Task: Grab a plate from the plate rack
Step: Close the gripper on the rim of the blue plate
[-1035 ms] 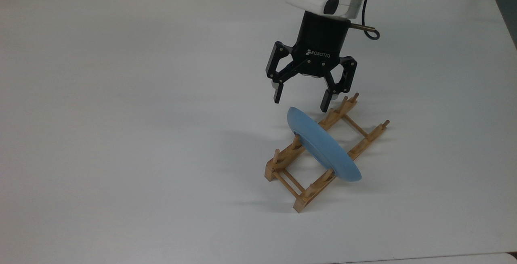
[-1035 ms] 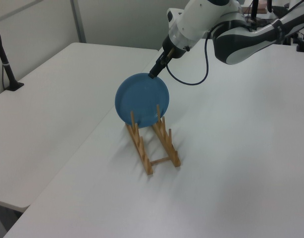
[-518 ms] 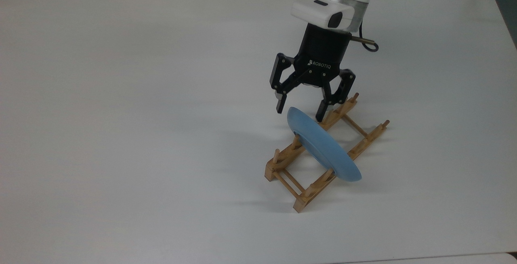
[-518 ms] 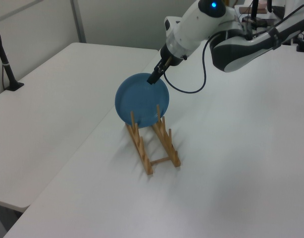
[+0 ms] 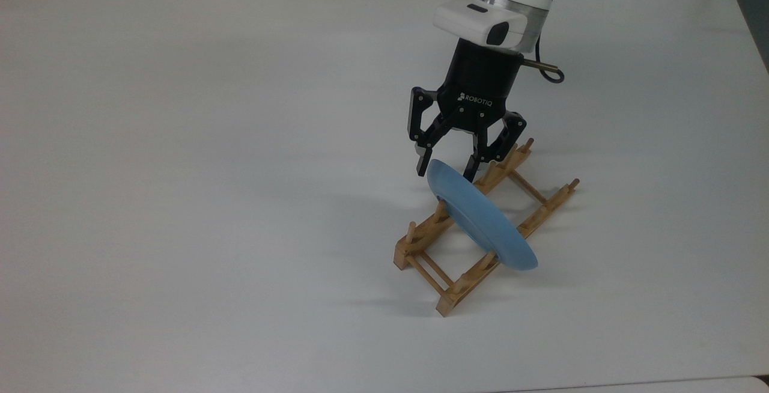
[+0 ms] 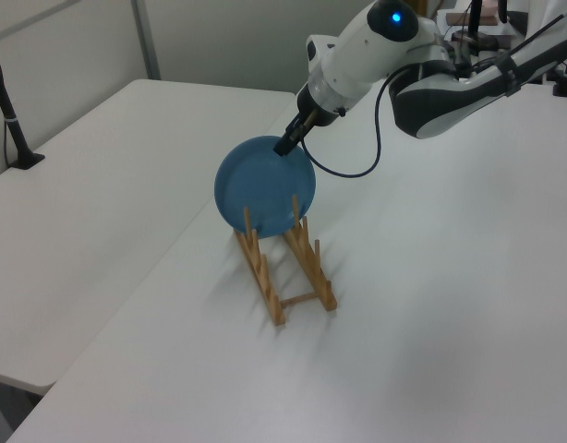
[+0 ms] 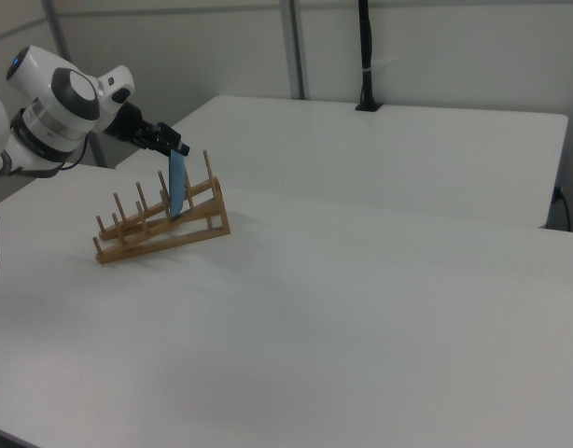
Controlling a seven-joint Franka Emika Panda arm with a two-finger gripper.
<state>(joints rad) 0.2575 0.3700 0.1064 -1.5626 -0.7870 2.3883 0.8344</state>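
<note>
Since a second ago I am bringing the gripper (image 5: 446, 170) down and narrowing its fingers, so they are now straddling the top edge of the plate (image 5: 480, 219) with a little gap showing on each side; I am judging them spread, not yet pinching. Unmoved in the top view, the plate is standing on edge between the pegs of the plate rack (image 5: 432, 279), leaning slightly. On the white table (image 5: 180, 140), only the approach is looking finished; closing on the rim and lifting clear are remaining.
</note>
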